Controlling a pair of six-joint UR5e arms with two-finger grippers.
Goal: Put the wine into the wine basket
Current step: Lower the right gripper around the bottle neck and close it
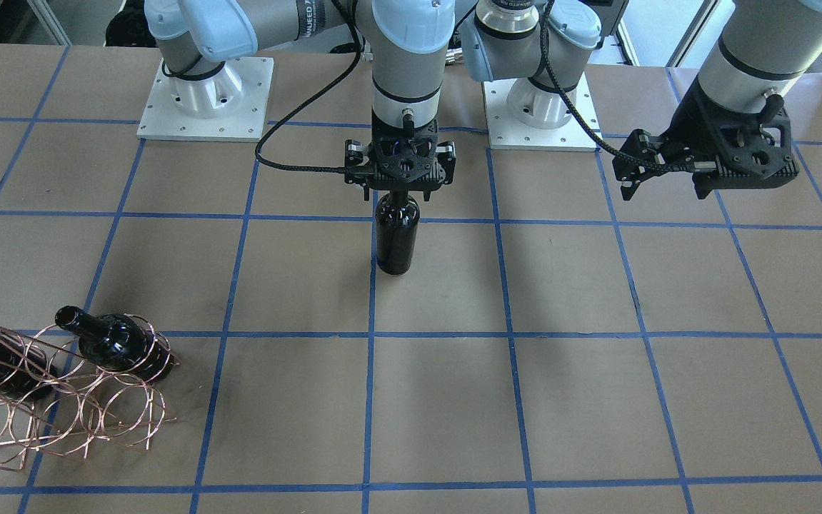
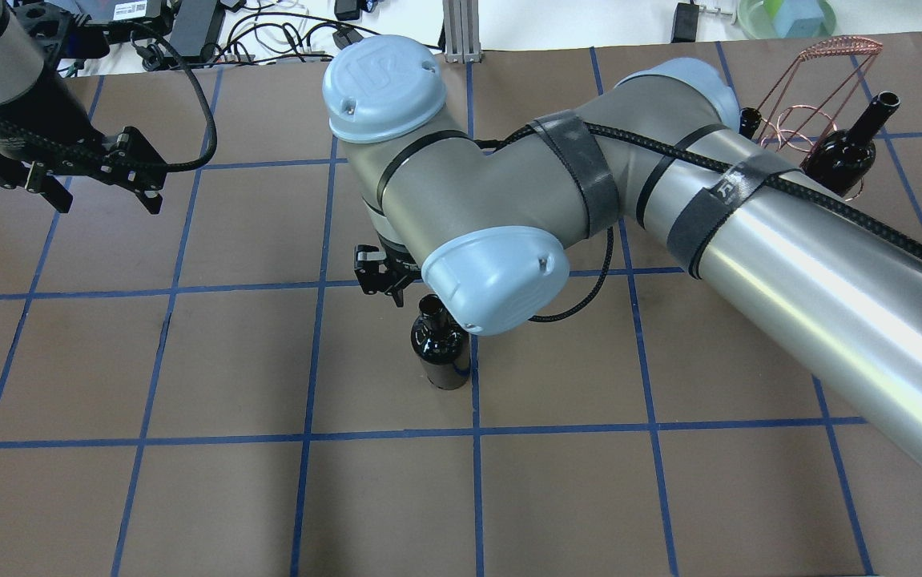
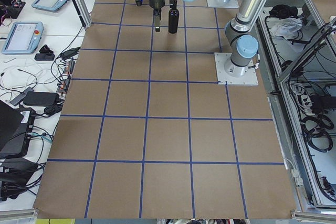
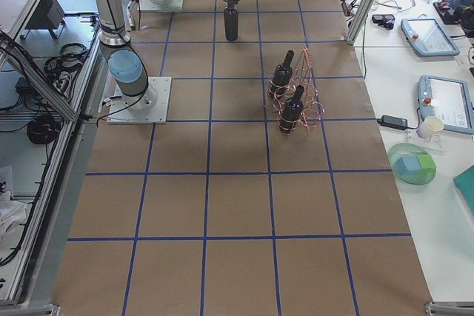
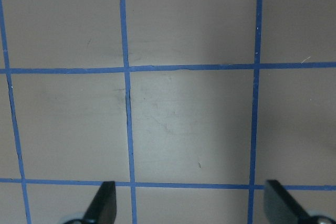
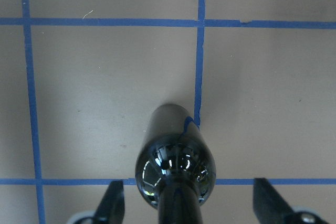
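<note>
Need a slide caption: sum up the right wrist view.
Right gripper, jaws open, straddles the neck of an upright wine bottle; blue-taped table below.

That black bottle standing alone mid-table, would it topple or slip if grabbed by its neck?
Probably tippy: the wine stands tall on a narrow base. Its glossy glass looks slippery and breakable. The slim neck, between the open right pincer, likely gives little to hold.

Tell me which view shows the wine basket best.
Exterior right: the wine basket shows whole, though small, holding two bottles. Front-facing shows its loops larger but cropped at the edge; overhead hides much behind the right arm; exterior left shows a sliver; wrist views show none.
</note>
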